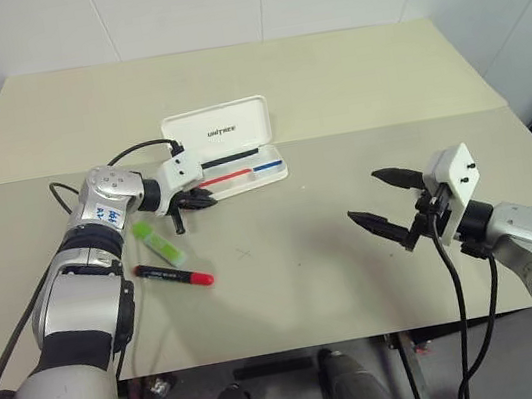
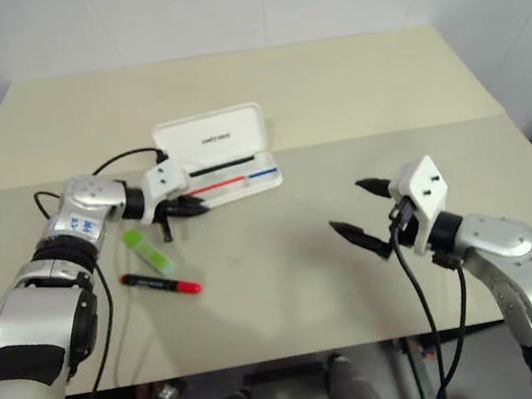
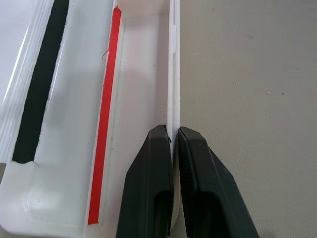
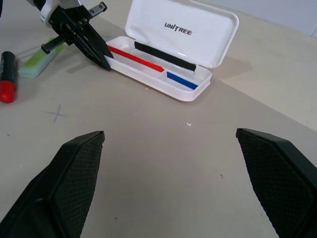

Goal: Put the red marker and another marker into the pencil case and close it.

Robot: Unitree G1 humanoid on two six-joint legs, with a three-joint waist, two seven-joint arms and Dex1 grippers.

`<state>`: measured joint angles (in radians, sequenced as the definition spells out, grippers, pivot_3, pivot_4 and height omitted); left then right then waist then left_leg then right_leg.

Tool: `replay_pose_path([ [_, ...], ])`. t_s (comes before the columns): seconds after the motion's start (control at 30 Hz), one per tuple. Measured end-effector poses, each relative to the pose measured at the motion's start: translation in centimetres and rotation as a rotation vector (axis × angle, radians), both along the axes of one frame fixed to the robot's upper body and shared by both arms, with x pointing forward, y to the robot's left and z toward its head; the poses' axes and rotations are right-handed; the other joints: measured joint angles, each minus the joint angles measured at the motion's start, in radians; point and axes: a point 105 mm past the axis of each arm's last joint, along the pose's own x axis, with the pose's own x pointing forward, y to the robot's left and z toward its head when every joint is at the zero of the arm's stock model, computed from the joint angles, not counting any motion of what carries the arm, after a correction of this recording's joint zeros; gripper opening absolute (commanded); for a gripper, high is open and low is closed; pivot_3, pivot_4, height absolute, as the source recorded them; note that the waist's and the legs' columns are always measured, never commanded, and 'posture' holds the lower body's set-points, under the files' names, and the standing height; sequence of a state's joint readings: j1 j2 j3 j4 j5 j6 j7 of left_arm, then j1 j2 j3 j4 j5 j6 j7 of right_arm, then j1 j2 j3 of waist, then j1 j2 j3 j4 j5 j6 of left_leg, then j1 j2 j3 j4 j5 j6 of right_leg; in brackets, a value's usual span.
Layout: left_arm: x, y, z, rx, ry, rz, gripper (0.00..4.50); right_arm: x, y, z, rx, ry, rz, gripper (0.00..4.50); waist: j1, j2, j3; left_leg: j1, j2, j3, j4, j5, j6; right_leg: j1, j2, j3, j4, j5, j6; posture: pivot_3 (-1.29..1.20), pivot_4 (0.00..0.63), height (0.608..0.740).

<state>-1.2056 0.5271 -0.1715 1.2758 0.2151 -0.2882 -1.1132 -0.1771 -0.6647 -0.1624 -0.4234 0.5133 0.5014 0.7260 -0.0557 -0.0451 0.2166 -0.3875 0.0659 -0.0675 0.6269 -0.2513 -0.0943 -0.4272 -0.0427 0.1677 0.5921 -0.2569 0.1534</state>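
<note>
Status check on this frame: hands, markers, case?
Left hand shut on the front wall of the open pencil case. Right hand open, empty. Red marker and green marker on the table. Nothing blocking.

We see a beige table (image 1: 359,276) with a faint pencilled cross (image 1: 243,254) on it, and a white wall (image 1: 215,5) behind.

"UNITREE" on pencil case (image 4: 181,30) lid
</note>
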Motion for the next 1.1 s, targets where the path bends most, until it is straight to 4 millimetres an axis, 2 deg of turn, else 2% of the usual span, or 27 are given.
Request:
replay_pose_path([
  [0.17, -0.5, -0.5, 0.8, -0.031, 0.007, -0.065, 0.04, 0.0, -0.2, 0.1, -0.012, -0.001, 0.024, 4.5, 0.0, 0.0, 0.0, -0.001, 0.0, 0.0, 0.0, 0.0, 0.0, 0.0, 0.0, 0.0, 0.0, 0.0, 0.0, 0.0, 0.15, 0.74],
  [0.33, -1.3, -1.4, 3.7, -0.044, -0.082, -0.186, 0.04, -0.4, -0.5, 0.1, -0.007, -0.005, 0.078, 4.5, 0.0, 0.0, 0.0, -0.001, 0.0, 0.0, -0.002, 0.0, 0.0, -0.001, 0.0, 0.0, 0.0, 0.005, 0.01, 0.0, 0.15, 0.74],
  [0.37, -1.6, -1.6, 4.1, -0.044, -0.098, -0.209, 0.04, -0.5, -0.7, 0.1, 0.001, -0.005, 0.088, 4.5, 0.0, 0.0, 0.0, -0.001, 0.0, 0.0, -0.002, 0.0, 0.0, -0.001, 0.0, 0.0, 0.0, 0.008, 0.016, 0.0, 0.15, 0.74],
  [0.43, -2.4, -1.9, 4.5, -0.047, -0.125, -0.257, 0.04, -0.8, -1.2, 0.1, 0.006, -0.006, 0.116, 4.5, -0.001, 0.0, 0.0, 0.0, 0.0, 0.0, -0.004, 0.0, 0.0, -0.001, 0.0, 0.0, 0.0, 0.008, 0.016, 0.0, 0.15, 0.74],
  [0.57, -4.2, -2.5, 3.3, -0.048, -0.103, -0.297, 0.04, -1.5, -1.8, 0.1, 0.039, -0.004, 0.2, 4.5, -0.001, 0.001, 0.001, 0.0, 0.0, 0.0, -0.005, 0.0, 0.0, -0.001, 0.0, 0.0, 0.001, 0.008, 0.016, 0.0, 0.15, 0.74],
  [0.67, -5.7, -2.7, 2.8, -0.039, -0.097, -0.308, 0.04, -1.8, -2.5, 0.0, 0.002, 0.017, 0.233, 4.5, -0.001, 0.001, 0.001, 0.0, 0.0, 0.0, -0.004, 0.0, 0.0, -0.001, 0.0, 0.0, 0.001, 0.008, 0.016, 0.0, 0.15, 0.74],
  [0.83, -9.3, -4.0, 1.3, -0.047, -0.051, -0.361, 0.04, -1.8, -3.6, 0.0, -0.025, 0.042, 0.236, 4.5, -0.001, 0.001, 0.001, 0.0, 0.0, 0.0, -0.001, 0.0, 0.0, -0.001, 0.0, 0.0, 0.001, 0.007, 0.014, 0.0, 0.15, 0.74],
  [0.9, -10.0, -4.4, 1.2, -0.052, -0.043, -0.36, 0.04, -1.8, -4.0, 0.0, -0.027, 0.048, 0.231, 4.5, -0.001, 0.001, 0.001, 0.0, 0.0, 0.0, 0.001, 0.0, 0.0, -0.001, 0.0, 0.0, 0.001, 0.007, 0.014, 0.0, 0.15, 0.74],
  [0.97, -10.4, -4.4, 1.2, -0.042, -0.053, -0.341, 0.04, -1.9, -4.1, 0.0, -0.031, 0.055, 0.232, 4.5, -0.002, 0.001, 0.001, 0.0, 0.0, 0.0, 0.003, 0.0, 0.0, 0.0, 0.0, 0.0, 0.0, -0.001, 0.0, 0.0, 0.15, 0.74],
  [1.1, -11.6, -3.8, 0.0, -0.022, -0.033, -0.297, 0.04, -2.0, -4.3, -0.1, -0.033, 0.064, 0.233, 4.5, -0.006, 0.001, 0.001, 0.001, 0.0, 0.0, 0.003, 0.0, 0.0, 0.002, 0.0, 0.001, 0.0, 0.0, -0.001, 0.0, 0.15, 0.74],
])
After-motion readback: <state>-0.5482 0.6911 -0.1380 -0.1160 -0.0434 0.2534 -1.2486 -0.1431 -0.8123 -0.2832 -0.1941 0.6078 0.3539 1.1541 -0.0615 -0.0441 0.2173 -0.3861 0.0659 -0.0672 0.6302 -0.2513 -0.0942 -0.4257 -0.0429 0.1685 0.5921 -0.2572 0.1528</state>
